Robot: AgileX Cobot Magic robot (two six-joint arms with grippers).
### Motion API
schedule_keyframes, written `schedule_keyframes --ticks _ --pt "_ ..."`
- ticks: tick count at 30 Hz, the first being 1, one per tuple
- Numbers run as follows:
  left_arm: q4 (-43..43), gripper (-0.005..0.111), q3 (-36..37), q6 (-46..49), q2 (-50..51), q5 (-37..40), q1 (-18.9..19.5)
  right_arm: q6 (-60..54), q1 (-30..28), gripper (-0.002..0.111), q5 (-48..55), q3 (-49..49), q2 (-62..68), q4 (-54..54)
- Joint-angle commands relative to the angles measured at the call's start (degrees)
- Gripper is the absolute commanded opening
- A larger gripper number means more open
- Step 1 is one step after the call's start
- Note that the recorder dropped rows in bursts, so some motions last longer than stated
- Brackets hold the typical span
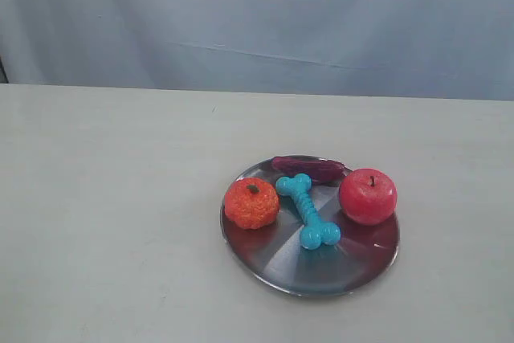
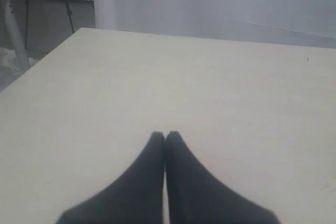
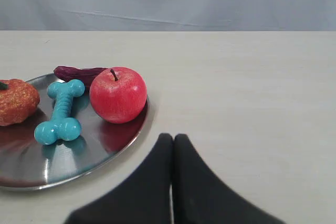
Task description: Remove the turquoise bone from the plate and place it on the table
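The turquoise bone (image 1: 307, 210) (image 3: 60, 113) lies flat in the middle of the shiny steel plate (image 1: 321, 271) (image 3: 68, 163), between an orange toy and a red apple. The plate rests on the pale table (image 1: 104, 198). My right gripper (image 3: 174, 138) is shut and empty, hovering over the table just off the plate's rim, near the apple. My left gripper (image 2: 165, 136) is shut and empty over bare tabletop, with no task object in its view. Neither gripper shows in the exterior view.
On the plate with the bone sit a bumpy orange toy fruit (image 1: 251, 202), a red apple (image 1: 368, 195) (image 3: 118, 94) and a dark purple piece (image 1: 309, 168) at the far rim. A pale curtain (image 1: 257, 14) hangs behind the table.
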Motion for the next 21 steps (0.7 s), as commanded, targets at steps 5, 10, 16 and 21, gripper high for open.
schedule_keyframes --ticks 5,10,16,21 --pt "0.0 0.000 0.1 -0.1 -0.1 -0.2 -0.3 -0.3 0.2 0.000 -0.4 0.2 -0.3 0.0" --pt "0.0 0.000 0.1 -0.1 -0.1 -0.2 -0.3 -0.3 0.2 0.000 -1.2 0.2 -0.3 -0.7" --pt "0.0 0.000 0.1 -0.1 -0.1 -0.2 -0.3 -0.3 0.2 0.000 -22.4 0.2 -0.3 -0.8" --pt "0.0 0.000 0.1 -0.1 -0.1 -0.2 -0.3 -0.2 0.2 0.000 -28.9 0.2 -0.3 -0.7"
